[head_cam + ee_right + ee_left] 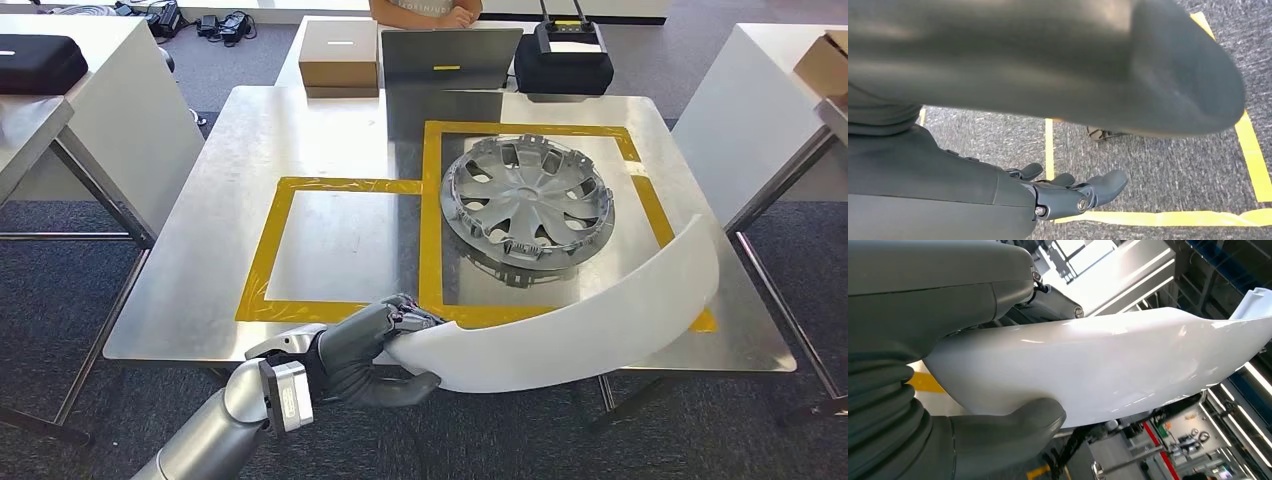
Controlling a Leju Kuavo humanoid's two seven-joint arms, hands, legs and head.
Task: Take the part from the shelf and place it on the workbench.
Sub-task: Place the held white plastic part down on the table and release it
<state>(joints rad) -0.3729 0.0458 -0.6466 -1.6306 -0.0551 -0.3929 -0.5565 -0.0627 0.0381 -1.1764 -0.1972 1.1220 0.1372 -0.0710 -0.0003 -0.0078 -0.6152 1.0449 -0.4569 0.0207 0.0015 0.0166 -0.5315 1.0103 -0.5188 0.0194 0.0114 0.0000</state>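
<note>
left hand (375,345) gripped one end of the long white curved part (590,320), held over the workbench (330,130) near edge | advice: lower it level inside the yellow tape (262,255), clear of the hubcap (527,200) | left wrist view showed thumb (998,440) under the part | right hand (1068,192) hung open above carpet

Left robot hand (375,350) clenched, right robot hand (1068,192) slack.

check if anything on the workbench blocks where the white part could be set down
The left hand holds the white curved part over the workbench near edge. A grey wheel cover fills the right taped square. The left taped square looks bare, so nothing visible blocks it.
</note>
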